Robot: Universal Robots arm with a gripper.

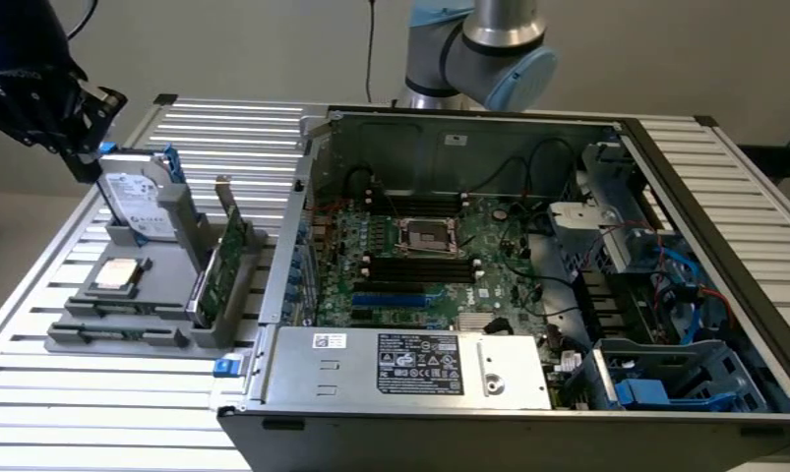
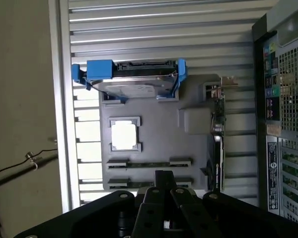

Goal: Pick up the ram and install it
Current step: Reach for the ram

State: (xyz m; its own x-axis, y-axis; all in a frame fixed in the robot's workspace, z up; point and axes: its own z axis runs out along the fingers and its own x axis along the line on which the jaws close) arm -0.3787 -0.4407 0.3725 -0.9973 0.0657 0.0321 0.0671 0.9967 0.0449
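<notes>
A slatted aluminium desk (image 1: 28, 393) before a pale wall (image 1: 237, 49) carries a computer case (image 1: 500, 246) and a grey holder (image 2: 154, 129). The ram (image 2: 149, 163) sits slotted in that holder; the fingers (image 2: 161, 181) above are clenched, empty.

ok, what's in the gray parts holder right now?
Hard drive with blue rails on edge, a chip lying flat, a green card upright, a ram stick slotted. The gripper covers the middle of the next slot.
</notes>
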